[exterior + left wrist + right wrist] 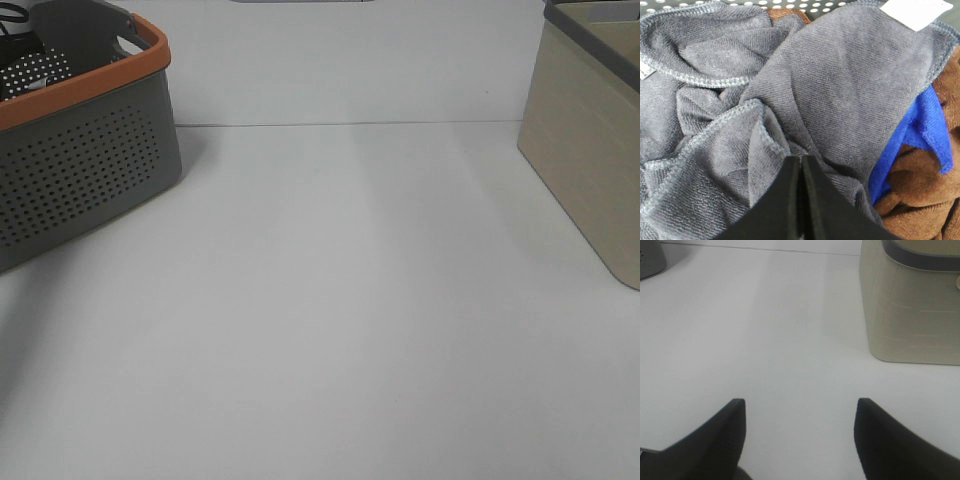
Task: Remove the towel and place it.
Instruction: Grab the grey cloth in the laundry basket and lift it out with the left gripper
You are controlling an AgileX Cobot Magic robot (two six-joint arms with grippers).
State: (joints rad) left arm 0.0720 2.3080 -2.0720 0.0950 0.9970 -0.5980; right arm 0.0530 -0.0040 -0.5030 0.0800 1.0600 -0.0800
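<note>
The dark grey towel (840, 95) lies crumpled in the left wrist view, with its white tag (916, 11) at one corner. It rests on a blue cloth (920, 127) and brown cloths (920, 200) inside the perforated basket. My left gripper (801, 159) is shut, its black fingertips pressed together into a fold of the towel. My right gripper (800, 407) is open and empty above the bare white table. Neither gripper shows in the exterior high view, and the towel is hidden there.
A grey perforated basket with an orange rim (85, 85) stands at the back left of the white table (330, 320). A beige bin with a grey rim (590, 170) stands at the right; it also shows in the right wrist view (912, 315).
</note>
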